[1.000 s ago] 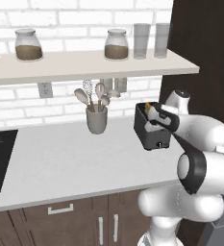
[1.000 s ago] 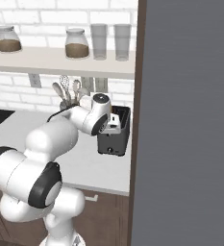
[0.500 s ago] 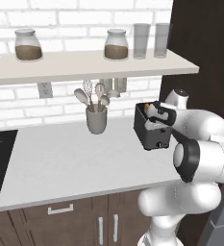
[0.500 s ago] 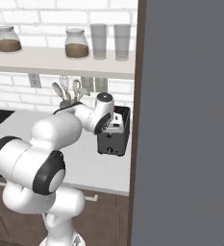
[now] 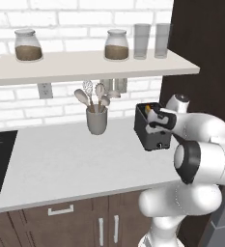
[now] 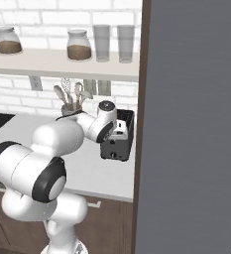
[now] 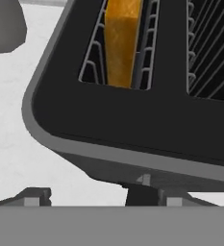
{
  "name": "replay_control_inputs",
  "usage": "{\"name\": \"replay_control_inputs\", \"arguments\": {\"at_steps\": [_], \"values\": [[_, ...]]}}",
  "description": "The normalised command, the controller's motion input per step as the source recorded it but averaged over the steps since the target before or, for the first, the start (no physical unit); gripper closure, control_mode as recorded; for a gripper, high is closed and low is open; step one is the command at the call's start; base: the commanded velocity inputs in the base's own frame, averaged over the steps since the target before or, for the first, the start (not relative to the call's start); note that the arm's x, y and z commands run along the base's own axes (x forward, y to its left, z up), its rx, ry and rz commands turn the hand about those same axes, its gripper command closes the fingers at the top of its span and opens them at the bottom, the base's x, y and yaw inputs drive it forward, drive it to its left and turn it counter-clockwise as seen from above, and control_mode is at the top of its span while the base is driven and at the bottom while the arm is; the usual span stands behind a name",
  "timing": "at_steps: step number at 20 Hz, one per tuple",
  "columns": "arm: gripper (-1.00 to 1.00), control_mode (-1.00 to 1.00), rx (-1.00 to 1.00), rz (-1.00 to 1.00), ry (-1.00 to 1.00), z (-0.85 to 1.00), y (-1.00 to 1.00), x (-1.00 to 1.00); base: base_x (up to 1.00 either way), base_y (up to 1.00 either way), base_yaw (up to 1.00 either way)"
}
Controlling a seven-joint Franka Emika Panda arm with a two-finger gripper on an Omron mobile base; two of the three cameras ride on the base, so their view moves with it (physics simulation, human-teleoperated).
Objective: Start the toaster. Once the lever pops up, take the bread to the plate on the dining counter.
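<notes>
Pressed closer over the toaster (image 5: 151,128) front since before, gripper (image 7: 99,196) gap unreadable; press the lever below straight down, clear of the bread (image 7: 122,38) ahead.

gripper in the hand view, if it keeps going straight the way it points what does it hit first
Most likely the toaster: its dark front top edge lies straight ahead of the gripper, with the bread in the slot just beyond. How near it is cannot be told.

White brick wall (image 5: 85,19), grey countertop (image 5: 61,164)
</notes>
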Motion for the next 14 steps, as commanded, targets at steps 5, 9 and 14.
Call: {"name": "replay_control_inputs", "arguments": {"at_steps": [5,9,14], "values": [[-1.00,-1.00,0.00,0.00,-0.04,-0.95,0.14,-0.07,0.00,0.00,0.00],[-1.00,-1.00,0.02,-0.03,0.00,-1.00,0.20,-0.20,0.00,0.00,0.00],[-1.00,-1.00,0.12,-0.05,0.00,-1.00,0.18,-0.02,0.00,0.00,0.00]]}}
